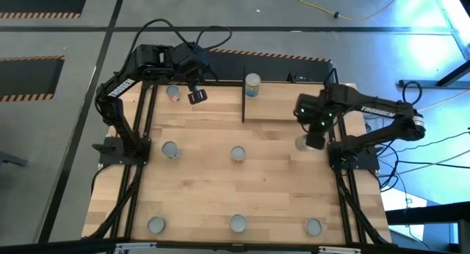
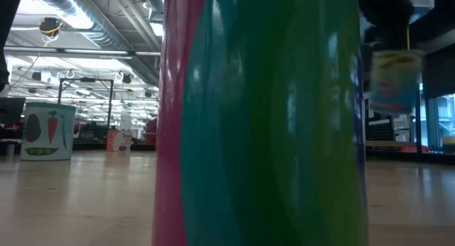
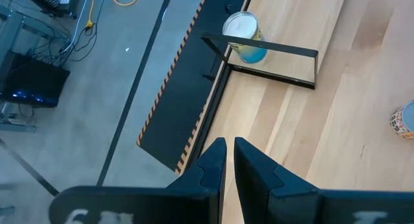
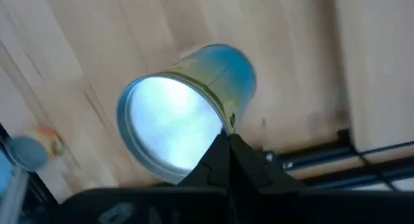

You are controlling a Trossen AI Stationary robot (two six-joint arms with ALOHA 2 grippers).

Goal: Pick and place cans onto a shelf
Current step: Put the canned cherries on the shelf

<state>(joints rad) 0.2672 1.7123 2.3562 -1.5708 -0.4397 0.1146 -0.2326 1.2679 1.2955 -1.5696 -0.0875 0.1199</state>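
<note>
— Cans? 
— One yellow-blue can point(image 1: 252, 84) upright on the shelf point(image 1: 283, 103); another point(image 4: 187, 111) tilted in the right pincer point(image 4: 226, 141). 
— Rest? 
— Six standing apart on the desk point(image 1: 205, 188).

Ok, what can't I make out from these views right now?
- Low view: the pink-and-green can fills the middle, hiding the shelf and the cans behind it.
- Low view: the blue-and-yellow can hanging from the right gripper is blurred, so its label is unreadable.
- High view: the middle front can shows only its lid; its label is hidden from above.
- Left wrist view: a patterned can is cut off by the picture's edge.
</note>
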